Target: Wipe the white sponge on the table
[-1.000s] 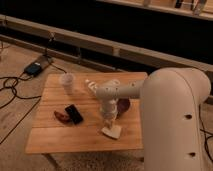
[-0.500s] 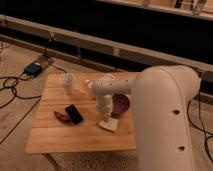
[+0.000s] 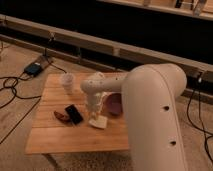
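Note:
The white sponge (image 3: 99, 121) lies flat on the light wood table (image 3: 65, 137), right of its middle. My gripper (image 3: 94, 116) points straight down onto the sponge's left part, at the end of my white arm (image 3: 150, 100) that reaches in from the right. The sponge's near and right edges show past the gripper.
A black flat slab (image 3: 74, 114) and a small brown object (image 3: 62, 116) lie left of the sponge. A translucent cup (image 3: 67, 82) stands at the table's back left. A purple bowl (image 3: 113, 104) sits just behind the sponge. Cables and a box (image 3: 34, 68) lie on the floor to the left.
The gripper and the sponge have slid to the left across the table, closer to the black slab. The arm's big link now fills less of the right side.

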`<state>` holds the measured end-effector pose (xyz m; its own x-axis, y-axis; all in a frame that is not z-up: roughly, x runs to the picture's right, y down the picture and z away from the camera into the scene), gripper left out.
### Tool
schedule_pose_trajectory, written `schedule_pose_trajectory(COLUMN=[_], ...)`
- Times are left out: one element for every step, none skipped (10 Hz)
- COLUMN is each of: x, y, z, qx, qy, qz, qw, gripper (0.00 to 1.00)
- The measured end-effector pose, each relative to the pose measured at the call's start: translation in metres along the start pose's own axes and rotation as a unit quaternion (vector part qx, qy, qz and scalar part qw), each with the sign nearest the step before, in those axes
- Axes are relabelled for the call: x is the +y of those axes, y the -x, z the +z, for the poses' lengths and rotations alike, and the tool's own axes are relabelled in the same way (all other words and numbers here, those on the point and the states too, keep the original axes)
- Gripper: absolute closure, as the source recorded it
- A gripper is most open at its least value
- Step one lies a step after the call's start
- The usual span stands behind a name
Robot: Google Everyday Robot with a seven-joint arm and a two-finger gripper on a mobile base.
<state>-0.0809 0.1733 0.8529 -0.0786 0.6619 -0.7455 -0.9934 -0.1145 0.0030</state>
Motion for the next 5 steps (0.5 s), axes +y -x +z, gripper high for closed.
schedule_pose_trajectory(x=[0.016, 0.026, 0.036, 0.044, 0.050], y=[-0.007, -0.013, -0.022, -0.033, -0.045], z=[0.000, 0.000, 0.003, 0.007, 0.013], qx=[0.003, 0.006, 0.014, 0.023, 0.033], qy=[0.010, 0.017, 0.024, 0.029, 0.032], qz=[-0.014, -0.024, -0.036, -0.046, -0.056], qw=[0.9998, 0.9996, 0.9990, 0.9983, 0.9974], gripper=[1.00, 1.00, 1.00, 1.00, 1.00])
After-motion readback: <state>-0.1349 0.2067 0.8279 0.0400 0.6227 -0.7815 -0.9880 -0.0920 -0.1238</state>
